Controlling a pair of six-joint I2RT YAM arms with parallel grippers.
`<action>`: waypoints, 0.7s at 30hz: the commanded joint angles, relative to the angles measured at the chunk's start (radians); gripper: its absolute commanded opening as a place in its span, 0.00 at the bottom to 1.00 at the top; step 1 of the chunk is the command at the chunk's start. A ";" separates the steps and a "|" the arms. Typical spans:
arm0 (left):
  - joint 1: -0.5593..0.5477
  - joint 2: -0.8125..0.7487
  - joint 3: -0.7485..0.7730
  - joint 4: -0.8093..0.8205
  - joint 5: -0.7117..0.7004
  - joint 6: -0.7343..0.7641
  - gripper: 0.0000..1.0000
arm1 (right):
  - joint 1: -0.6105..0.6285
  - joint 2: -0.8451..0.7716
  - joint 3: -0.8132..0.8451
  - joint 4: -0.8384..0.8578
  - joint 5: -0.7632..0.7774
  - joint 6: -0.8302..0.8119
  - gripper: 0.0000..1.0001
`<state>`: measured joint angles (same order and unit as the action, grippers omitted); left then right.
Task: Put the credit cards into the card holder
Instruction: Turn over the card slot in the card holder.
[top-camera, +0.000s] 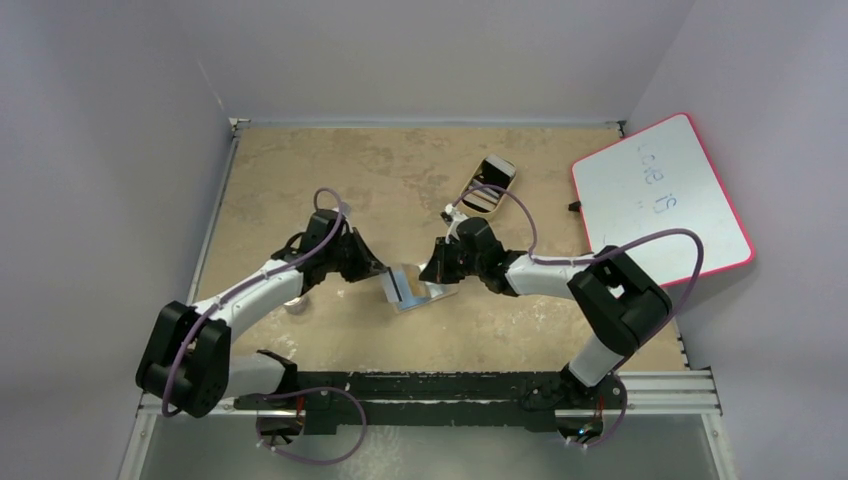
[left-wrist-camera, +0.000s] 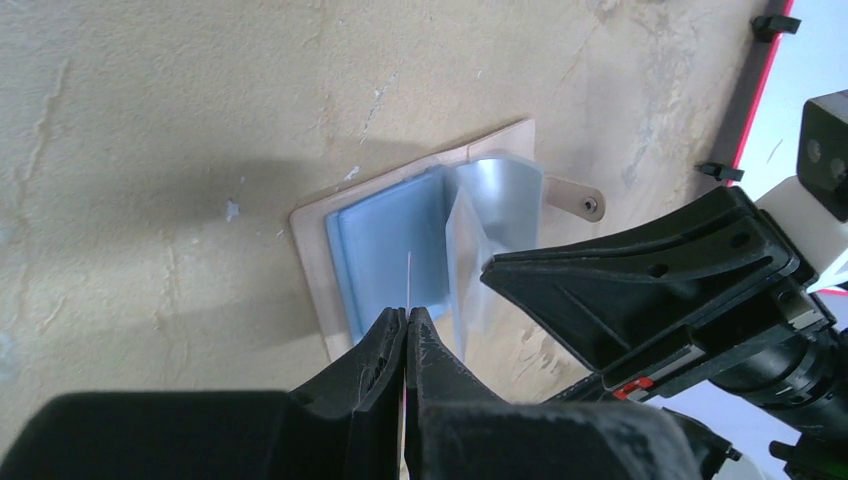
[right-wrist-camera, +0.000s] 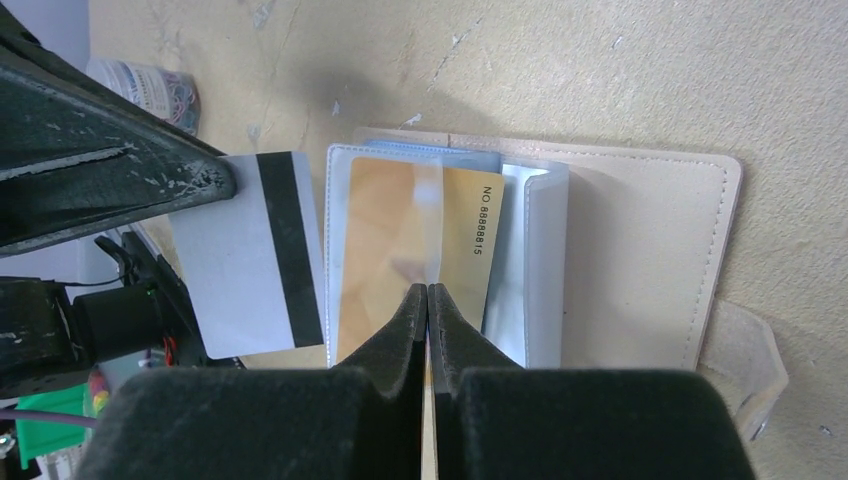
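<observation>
A white dry-erase board with a red rim (top-camera: 660, 190) lay at the right edge of the mottled tan tabletop (top-camera: 300, 170). An open, tan-rimmed box of cards rested nearby, apart from it.

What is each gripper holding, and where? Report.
Left gripper: magnetic-stripe card, by its edge. Right gripper: card holder's clear sleeve, by its free edge.
</observation>
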<state>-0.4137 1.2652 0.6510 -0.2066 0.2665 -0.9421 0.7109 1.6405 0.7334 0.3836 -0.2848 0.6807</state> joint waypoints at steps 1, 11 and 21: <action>-0.001 0.032 -0.019 0.152 0.055 -0.041 0.00 | -0.007 0.006 0.001 0.049 -0.035 0.008 0.00; -0.001 0.082 -0.042 0.361 0.134 -0.140 0.00 | -0.010 -0.046 0.042 -0.074 0.034 -0.026 0.20; -0.068 0.213 0.060 0.397 0.148 -0.133 0.00 | -0.041 -0.278 0.064 -0.290 0.212 -0.101 0.39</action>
<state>-0.4564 1.4227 0.6239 0.1806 0.3923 -1.1042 0.6746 1.4258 0.7456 0.1677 -0.1593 0.6285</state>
